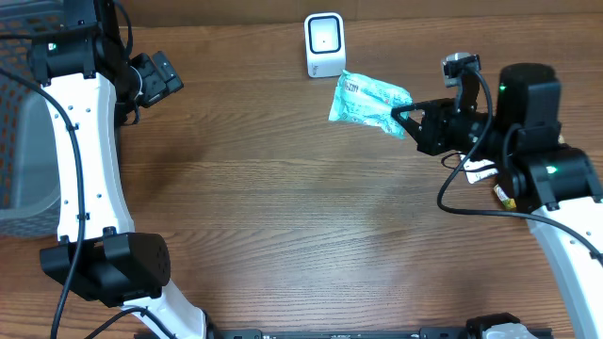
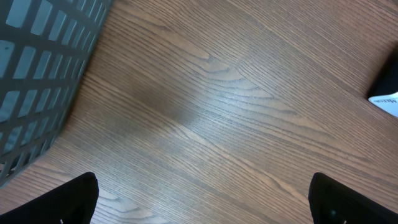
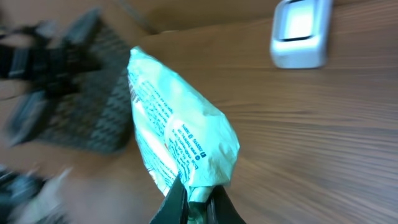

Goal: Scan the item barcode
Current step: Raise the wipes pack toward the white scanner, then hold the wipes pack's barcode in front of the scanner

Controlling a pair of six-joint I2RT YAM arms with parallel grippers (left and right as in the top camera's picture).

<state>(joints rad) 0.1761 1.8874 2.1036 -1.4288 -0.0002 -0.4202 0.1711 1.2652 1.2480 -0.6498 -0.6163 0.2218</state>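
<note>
Packet [image 1: 369, 99] long axis crosswise, free end toward scanner [image 1: 324, 44]; right gripper [image 1: 399, 117] pinching near end; left gripper [image 2: 202, 196] spread wide.

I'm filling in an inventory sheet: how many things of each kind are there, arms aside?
Barcode scanner: 1
Green packet: 1
Mesh basket: 1
Total: 3, plus part-hidden items at right, too covered to count.

Even, soft light; right-wrist motion blur
</note>
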